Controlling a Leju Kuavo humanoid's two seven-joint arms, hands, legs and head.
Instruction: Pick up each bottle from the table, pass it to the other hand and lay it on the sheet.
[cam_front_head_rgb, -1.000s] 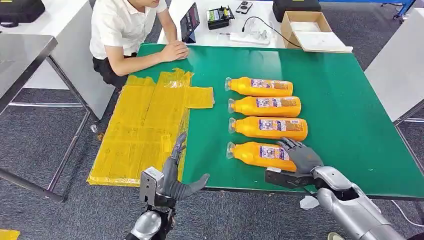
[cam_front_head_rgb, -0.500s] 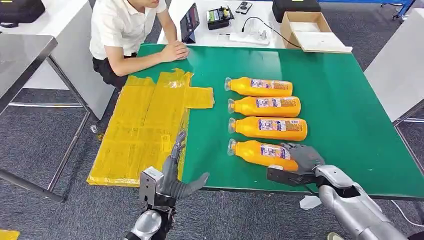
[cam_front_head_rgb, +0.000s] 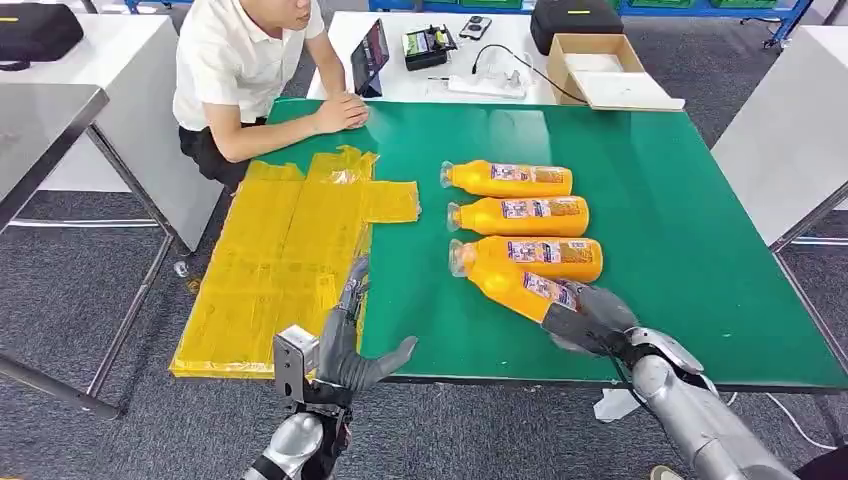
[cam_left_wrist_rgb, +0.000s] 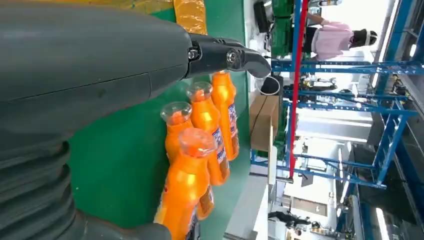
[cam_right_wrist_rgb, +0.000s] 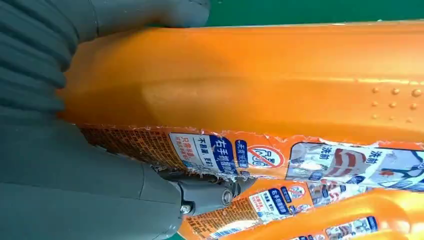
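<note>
Several orange bottles with labels lie on the green table (cam_front_head_rgb: 660, 200). My right hand (cam_front_head_rgb: 590, 318) grips the base of the nearest orange bottle (cam_front_head_rgb: 505, 282), which is tilted, its clear cap pointing left and overlapping the third bottle (cam_front_head_rgb: 550, 253). Close up, that held bottle (cam_right_wrist_rgb: 250, 80) sits between the thumb and the fingers. Two more bottles (cam_front_head_rgb: 508, 179) (cam_front_head_rgb: 520, 214) lie behind. My left hand (cam_front_head_rgb: 352, 350) hovers open by the table's near edge, beside the yellow sheet (cam_front_head_rgb: 285, 255). From the left wrist, the held bottle (cam_left_wrist_rgb: 187, 190) points its cap toward that camera.
A person in a white shirt sits at the far left corner, both hands (cam_front_head_rgb: 340, 112) resting on the table near the sheet. A white table behind holds a tablet (cam_front_head_rgb: 372, 55), cables and a cardboard box (cam_front_head_rgb: 605, 70). White tables flank both sides.
My right hand has closed on the nearest bottle and turned it; its cap end has swung up against the third bottle. The camera view has shifted slightly. My left hand stays where it was.
</note>
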